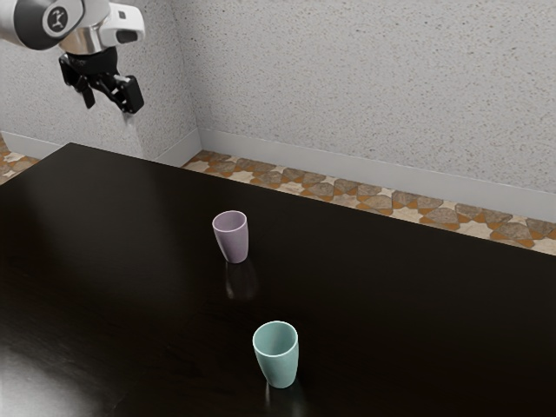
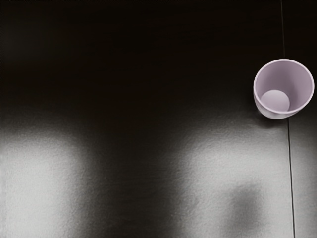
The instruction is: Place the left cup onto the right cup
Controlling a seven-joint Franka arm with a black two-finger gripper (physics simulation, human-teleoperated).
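Dark and glossy, the table (image 1: pixel 104 261) stands before a grey speckled wall (image 1: pixel 365 69). High above its far corner, at the exterior view's left, the gripper (image 1: pixel 110 94) hangs with its fingers apart and nothing between them. A lilac cup (image 1: pixel 231 235) (image 2: pixel 283 89) stands upright near the table's middle. A teal cup (image 1: pixel 276 354) stands upright nearer the camera, well apart from it.

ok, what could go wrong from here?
Both cups stand upright and look alike in shape, so the lilac cup and teal cup could be swapped as pick and target. The fingers hang high, far from either: a long descent could clip a rim and tip it.
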